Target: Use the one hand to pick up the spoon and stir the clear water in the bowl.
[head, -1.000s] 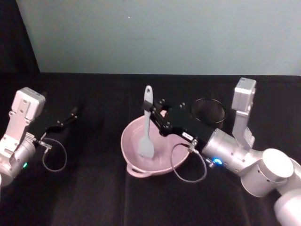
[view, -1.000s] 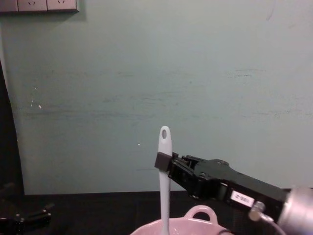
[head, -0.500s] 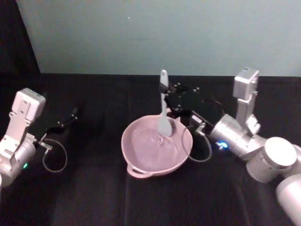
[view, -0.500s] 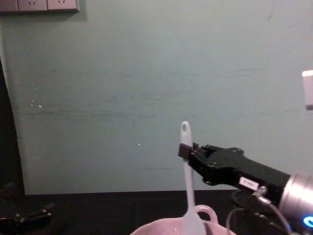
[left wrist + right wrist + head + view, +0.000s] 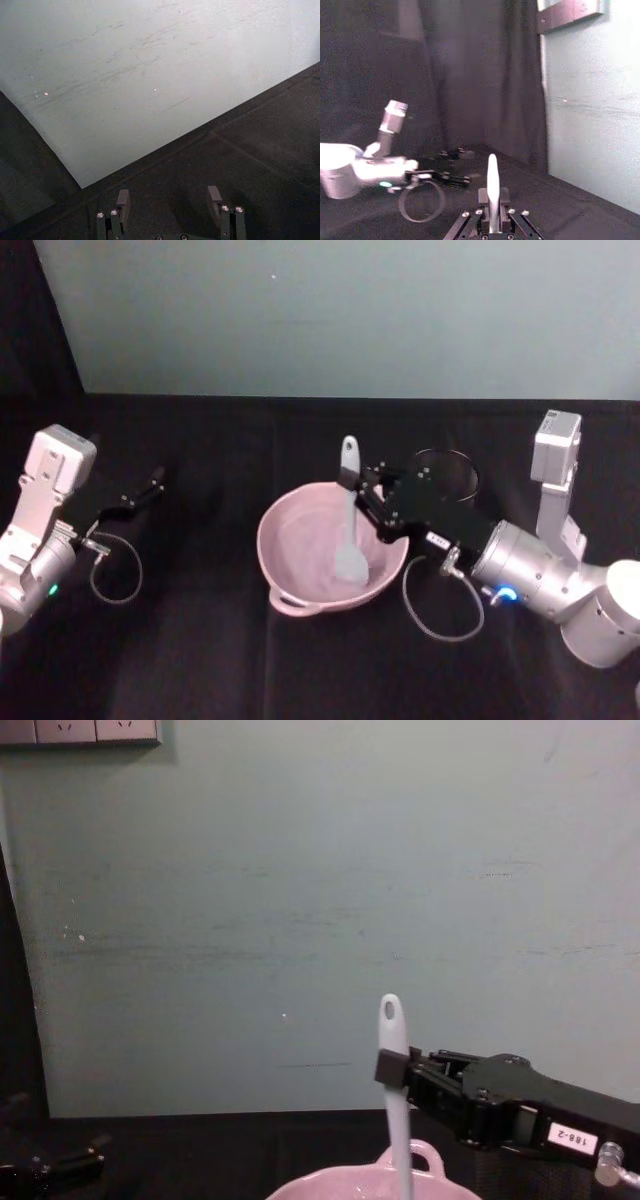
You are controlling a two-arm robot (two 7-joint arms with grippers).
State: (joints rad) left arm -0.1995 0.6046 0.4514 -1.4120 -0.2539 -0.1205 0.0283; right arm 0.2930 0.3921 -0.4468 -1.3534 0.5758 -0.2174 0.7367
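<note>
1. Left gripper (image 5: 138, 492): parked low over the black table (image 5: 200, 640) at the far left, well apart from the bowl. Fingers (image 5: 122, 199) stand apart with nothing between them. No part in this step.

2. Bowl (image 5: 285, 540): pink, at the table's centre, loop handle (image 5: 293, 606) on the near rim. The water is too clear to make out.

3. Spoon (image 5: 348, 525): near upright. Its head is down inside the bowl, toward the right wall, and its holed tip stands above the rim.

4. Right gripper (image 5: 362, 488): reaches in from the right over the bowl's far right rim. Fingers clamped on the upper handle, just below the hole, as the chest view (image 5: 397, 1068) confirms.

5. Cup (image 5: 445, 472): black mesh, just behind the right gripper.

Handling note, as judged: stirring is under way.
- Sweep the head in smooth rounds well inside the wall, low enough to move water without scraping the bottom.
- Tilt the handle little, so the clamp does not twist.
- Go at a modest pace, since the pink rim is low and water would slop over.
- Mind the cup on each backward pass.
</note>
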